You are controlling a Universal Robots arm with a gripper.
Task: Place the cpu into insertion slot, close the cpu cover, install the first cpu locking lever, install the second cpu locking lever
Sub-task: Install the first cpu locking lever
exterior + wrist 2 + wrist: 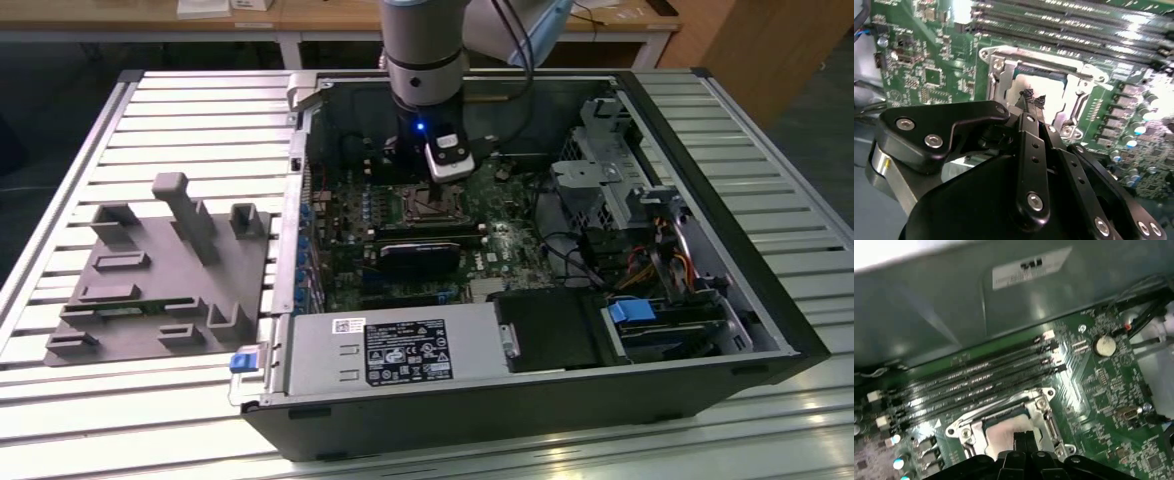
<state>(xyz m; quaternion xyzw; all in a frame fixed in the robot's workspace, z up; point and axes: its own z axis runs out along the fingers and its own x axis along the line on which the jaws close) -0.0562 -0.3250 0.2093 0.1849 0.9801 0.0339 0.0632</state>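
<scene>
cpu: sitting flat in the insertion slot, silver top showing through the frame window in both wrist views; placement looks done.
cpu cover: lying down over the chip as far as I can judge; closing looks done or near done.
locking levers: I'm not making out whether either is latched; treating both as left to do.
gripper: I'm hovering right over the socket centre, jaws pinched together at the tips, holding nothing.
position: I'm standing inside the open computer case, above the green motherboard, next to the memory slots.
</scene>
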